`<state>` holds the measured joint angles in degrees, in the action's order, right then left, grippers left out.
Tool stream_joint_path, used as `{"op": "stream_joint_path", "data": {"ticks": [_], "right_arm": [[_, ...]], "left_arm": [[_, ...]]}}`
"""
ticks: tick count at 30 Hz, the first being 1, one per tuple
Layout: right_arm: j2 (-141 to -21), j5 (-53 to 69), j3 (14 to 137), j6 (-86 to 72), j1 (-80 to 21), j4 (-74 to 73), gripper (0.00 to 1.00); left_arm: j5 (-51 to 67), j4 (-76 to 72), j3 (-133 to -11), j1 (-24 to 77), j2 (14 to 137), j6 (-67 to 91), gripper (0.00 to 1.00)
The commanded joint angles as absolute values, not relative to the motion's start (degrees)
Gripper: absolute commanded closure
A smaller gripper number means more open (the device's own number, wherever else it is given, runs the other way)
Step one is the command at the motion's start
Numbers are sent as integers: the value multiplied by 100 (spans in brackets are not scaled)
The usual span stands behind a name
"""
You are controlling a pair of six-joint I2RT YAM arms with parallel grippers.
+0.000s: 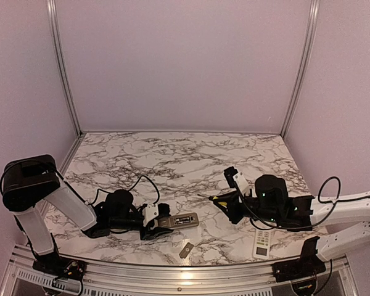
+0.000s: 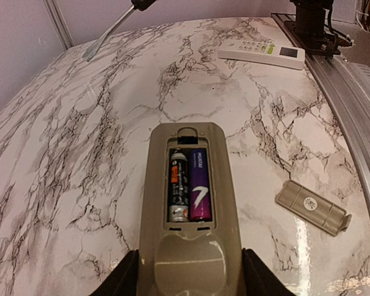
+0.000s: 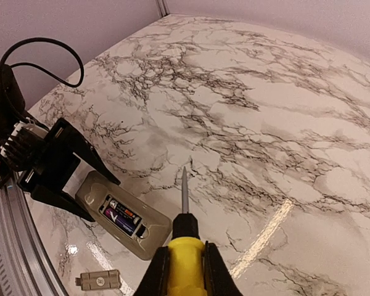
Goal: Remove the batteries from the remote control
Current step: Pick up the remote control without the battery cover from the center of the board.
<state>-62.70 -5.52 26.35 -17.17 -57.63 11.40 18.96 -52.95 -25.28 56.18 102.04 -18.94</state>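
Step in hand looks like the pry-out stage. The grey remote is held back-up above the near left of the table w/ its battery bay open. The left gripper has its fingers closed onto the remote's left end, one on each long side, holding it up off the table. The cover plate is already off. It lies on the marble just nearer than the remote, not touching it.

The batteries sit in the bay side by side & touching: a dark battery w/ an orange label, and a purple-blue battery. Only two show, no third in view. So nothing is unloaded yet.

The right gripper is clamped tight on the yellow handle of the screwdriver. The tip hangs over bare marble just beyond the remote's right end, near it but apart. How high it hangs can't be told. A white remote lies near right by the right arm, prob. not part of this job.

Next move, as a judgement: the right arm needs to swing the tip over the bay, drop it into the gap at one battery's end, then lever gently up. The left grip must stay firm so the remote doesn't shift. The cells are slim & round, so once freed they'll likely roll.
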Motion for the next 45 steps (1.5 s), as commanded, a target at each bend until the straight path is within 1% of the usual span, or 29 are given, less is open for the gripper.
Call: {"op": "stream_joint_path", "data": {"ticks": [1, 7, 11, 16, 20, 27, 31, 36, 45], "right_arm": [[-6152, -554, 2937, -1832, -5730, 818, 100], [-6241, -491, 3132, -2004, -5731, 318, 100], [-6253, -417, 3282, -2101, -5735, 31, 100], [-6139, -360, 3465, -2148, -5739, -423, 100], [-6011, -494, 3449, -2147, -5739, -466, 100], [-6014, -695, 3395, -2136, -5740, -360, 100], [-6082, -902, 3489, -2120, -5744, -526, 100], [-6107, -918, 3511, -2112, -5736, -478, 100], [-6122, -919, 3531, -2127, -5739, -451, 100]], "left_arm": [[1825, -5349, -2517, 5652, 10029, -2038, 88], [1767, -5361, -2514, 5651, 10081, -2089, 90], [1767, -5360, -2475, 5658, 10019, -2128, 100], [1730, -5452, -2431, 5660, 9972, -2098, 100], [1882, -6076, -2171, 5585, 9838, -1756, 100], [1815, -5970, -2373, 5524, 9930, -1468, 100], [1542, -7040, -2019, 5376, 9959, -948, 100], [1381, -7640, -1748, 5259, 9994, -795, 100], [1904, -7128, -1837, 5237, 9735, -1028, 100]]}}
